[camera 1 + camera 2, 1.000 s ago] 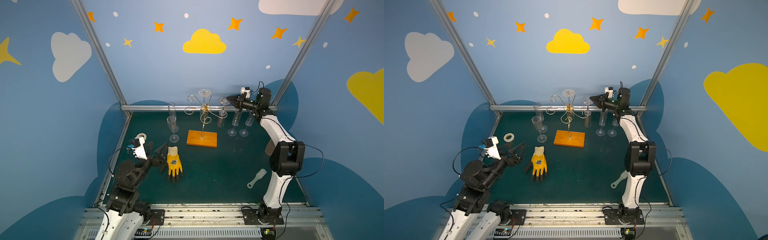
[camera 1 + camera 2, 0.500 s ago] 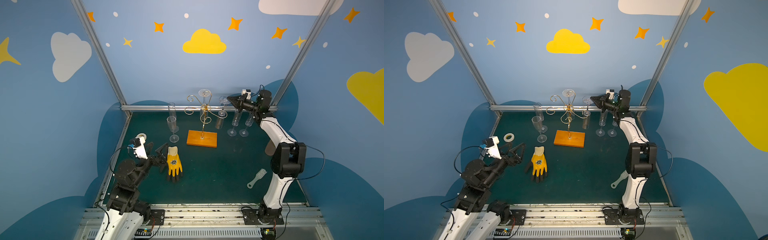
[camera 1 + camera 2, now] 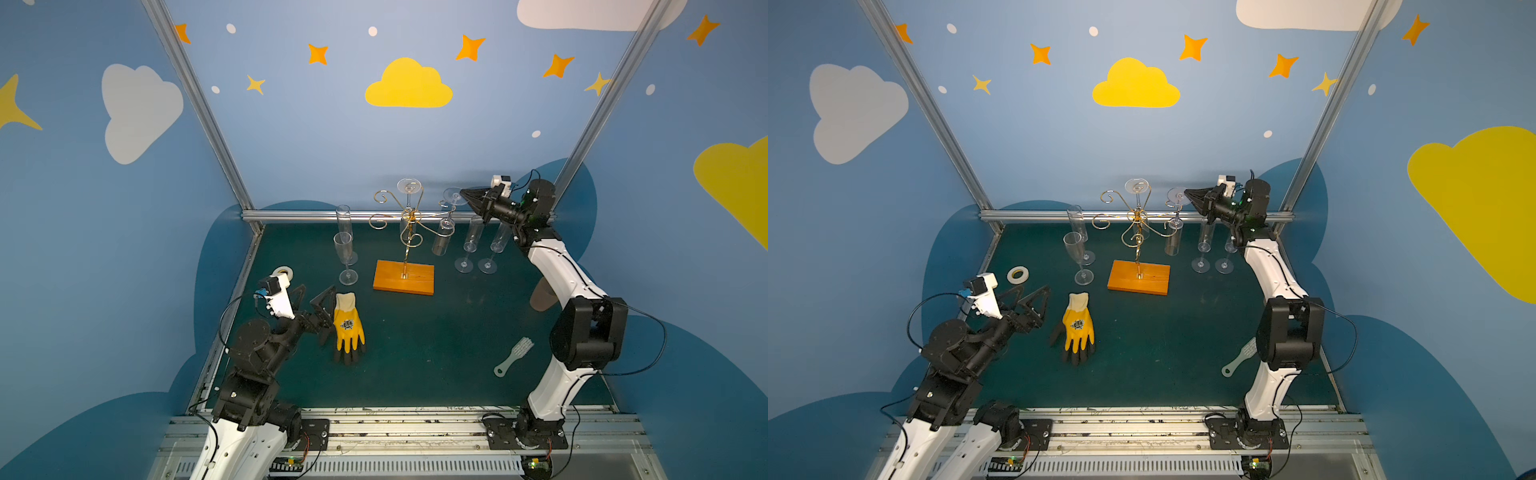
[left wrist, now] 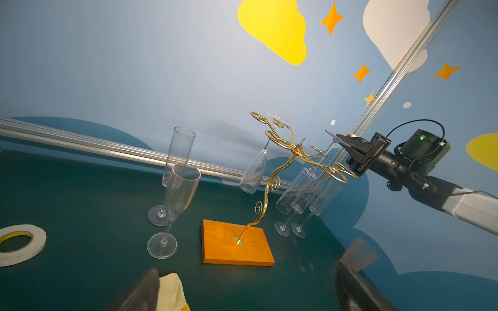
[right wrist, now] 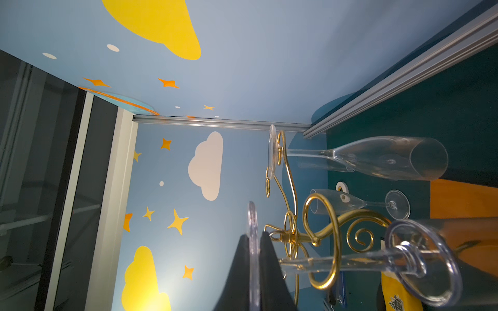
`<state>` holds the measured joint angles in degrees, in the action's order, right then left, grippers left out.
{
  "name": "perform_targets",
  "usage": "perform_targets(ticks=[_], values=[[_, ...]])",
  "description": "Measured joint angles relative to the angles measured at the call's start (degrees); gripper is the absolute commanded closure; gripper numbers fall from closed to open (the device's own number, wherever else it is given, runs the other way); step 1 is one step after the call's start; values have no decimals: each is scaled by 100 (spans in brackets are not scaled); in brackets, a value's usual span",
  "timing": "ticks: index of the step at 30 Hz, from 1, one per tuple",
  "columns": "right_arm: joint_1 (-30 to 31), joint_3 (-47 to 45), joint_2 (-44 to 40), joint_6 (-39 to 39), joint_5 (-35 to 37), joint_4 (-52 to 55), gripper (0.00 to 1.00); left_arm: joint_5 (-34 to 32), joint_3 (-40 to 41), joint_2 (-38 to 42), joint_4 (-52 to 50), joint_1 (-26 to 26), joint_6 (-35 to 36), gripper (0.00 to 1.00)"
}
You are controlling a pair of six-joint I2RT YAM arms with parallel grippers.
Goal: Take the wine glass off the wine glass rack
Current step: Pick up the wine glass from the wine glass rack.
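The wine glass rack [image 3: 404, 277], gold wire on an orange wooden base, stands at the back middle of the mat in both top views [image 3: 1139, 277]. A clear wine glass [image 3: 442, 239] hangs upside down from its right arm, the stem running through a gold spiral. My right gripper [image 3: 463, 193] is shut on that glass's round foot [image 5: 252, 215], pinching the disc edge-on between the black fingers [image 5: 269, 258]. A second glass [image 3: 408, 186] hangs from the rear arm. My left gripper [image 3: 314, 293] is open low at the front left, beside a yellow glove [image 3: 348, 328].
Two flutes [image 3: 345, 253] stand left of the rack and two more [image 3: 469, 249] right of it, under my right arm. A tape roll [image 3: 1017, 274], a white brush [image 3: 514, 356] and a beige cup [image 3: 540, 297] lie on the mat. Metal rails and walls close in behind.
My right gripper has edged slightly to the right with the glass foot in it. The left arm has not moved.
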<state>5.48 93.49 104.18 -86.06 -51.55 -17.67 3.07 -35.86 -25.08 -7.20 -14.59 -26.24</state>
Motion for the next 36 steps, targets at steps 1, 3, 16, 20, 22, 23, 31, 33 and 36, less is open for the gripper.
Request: perform_targets(ticks=[1,3,16,20,22,23,31,33,36], values=[[26,0,-9,15,4,28,100,-11,0,26,-7,0,-4,1],[68,0,-22,57,13,92,100,-20,0,66,-11,0,-15,1],[640,531,120,142,162,367,100,-87,0,256,-127,0,-13,1],[695,1165,407,210,175,450,100,-140,2,326,-214,0,-13,1],[695,1458,577,280,219,531,100,-155,2,358,-251,0,-13,1],[693,1628,688,319,243,579,100,-157,2,369,-269,0,-11,1],[608,2695,1504,708,319,935,100,-262,0,378,-372,0,-39,1],[557,2830,1613,835,343,1008,100,-286,-4,372,-391,0,-111,1],[474,2916,1637,1108,400,1097,100,-286,-68,297,-393,0,-254,1]])
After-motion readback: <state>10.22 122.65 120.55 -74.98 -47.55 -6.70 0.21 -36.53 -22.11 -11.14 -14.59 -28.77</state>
